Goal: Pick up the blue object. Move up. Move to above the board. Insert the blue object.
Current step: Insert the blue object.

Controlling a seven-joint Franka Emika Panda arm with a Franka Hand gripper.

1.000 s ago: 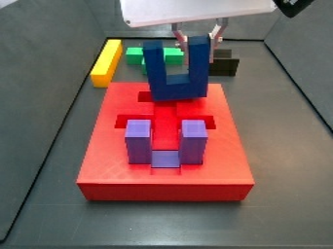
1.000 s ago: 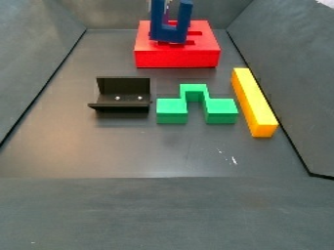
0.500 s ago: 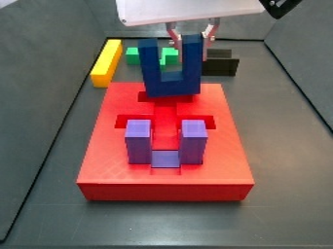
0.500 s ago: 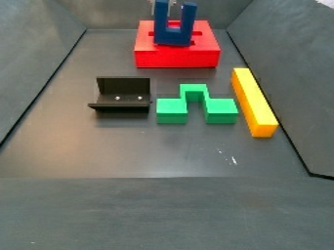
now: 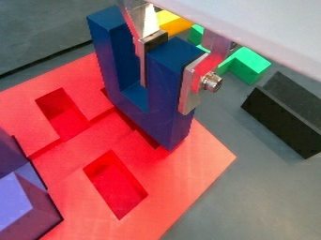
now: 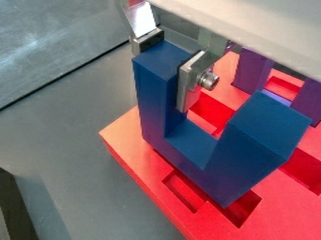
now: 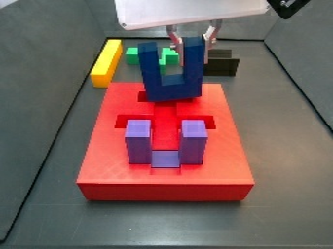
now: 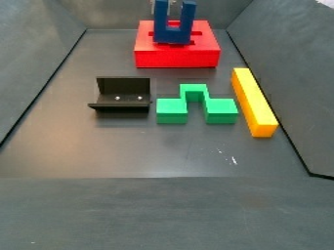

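The blue object (image 7: 173,76) stands upright, prongs up, at the far end of the red board (image 7: 224,167). My gripper (image 7: 193,44) is shut on one prong; both wrist views show the silver fingers clamping it (image 5: 170,64) (image 6: 170,58). The block's base (image 5: 160,122) is down at the board's top (image 5: 189,173) among the rectangular cutouts; I cannot tell how deep it sits. In a side view the blue object (image 8: 173,21) rises from the board (image 8: 196,55) at the far end. A lighter purple U-shaped block (image 7: 166,141) sits in the board's near part.
A yellow bar (image 8: 253,101), a green block (image 8: 196,104) and the fixture (image 8: 120,98) lie on the dark floor beyond the board. They show behind the board in a side view: yellow bar (image 7: 107,60), green block (image 7: 136,53), fixture (image 7: 224,64). Sloped grey walls ring the floor.
The gripper and the blue object shifted slightly toward the board's far end between one second and half a second ago. Since then both moved slightly back toward the near end.
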